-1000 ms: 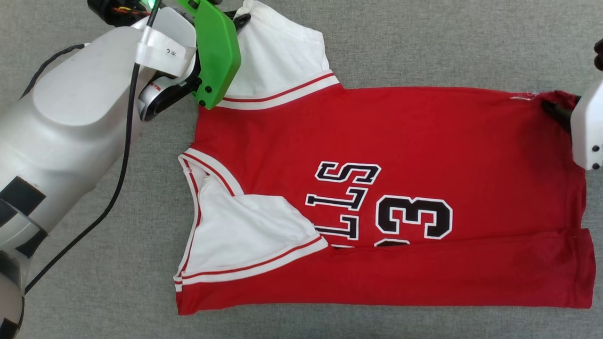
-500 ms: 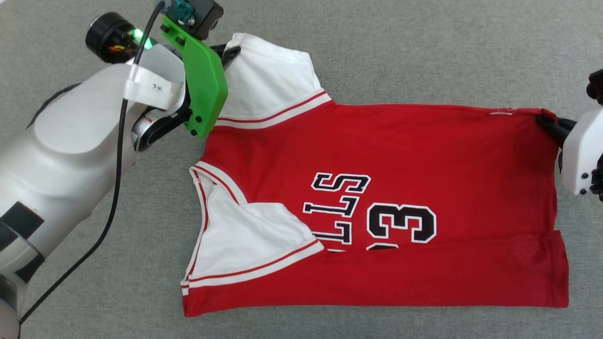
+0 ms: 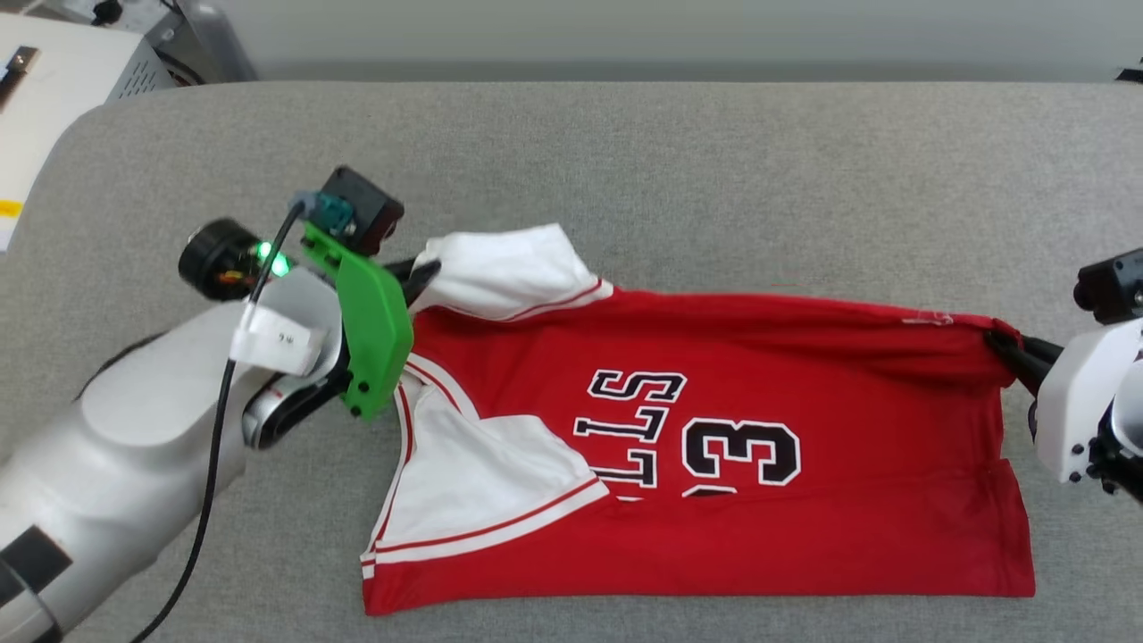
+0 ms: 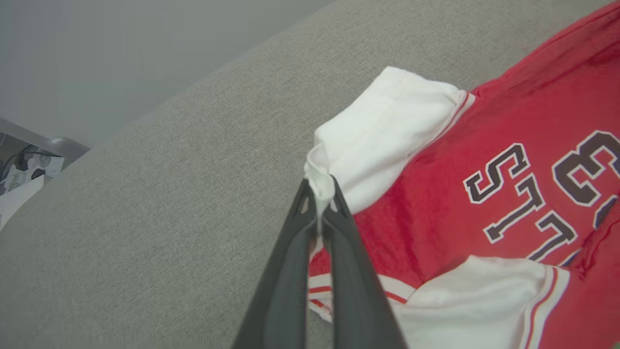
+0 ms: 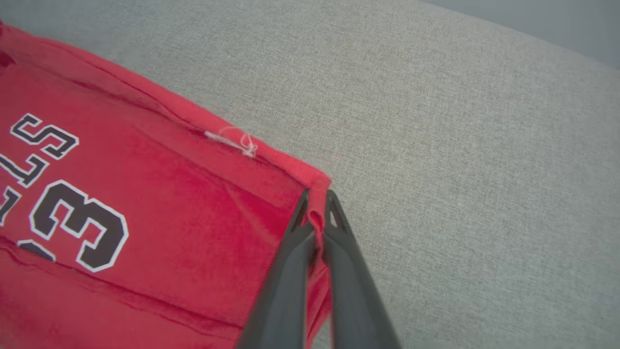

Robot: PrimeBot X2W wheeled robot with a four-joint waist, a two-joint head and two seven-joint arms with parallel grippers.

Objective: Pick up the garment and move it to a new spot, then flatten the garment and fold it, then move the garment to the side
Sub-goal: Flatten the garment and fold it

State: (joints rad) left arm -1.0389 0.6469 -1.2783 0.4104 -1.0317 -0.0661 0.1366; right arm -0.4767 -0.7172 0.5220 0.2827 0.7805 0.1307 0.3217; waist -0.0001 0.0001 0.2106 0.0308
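i see a grey, coarse-woven surface (image 3: 714,170) with a rounded corner, a pale wall (image 3: 625,36) behind. the garment (image 3: 804,357), smooth red cloth, lies mid-surface, lettering up. my left gripper (image 4: 319,196) pinches its white sleeve tip; my right gripper (image 5: 317,206) pinches a red hem corner.

Red lettered garment (image 3: 714,446), near edge folded over, far edge lifted.

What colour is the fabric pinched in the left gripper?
White: a sleeve part of the garment. The left wrist view shows it best.
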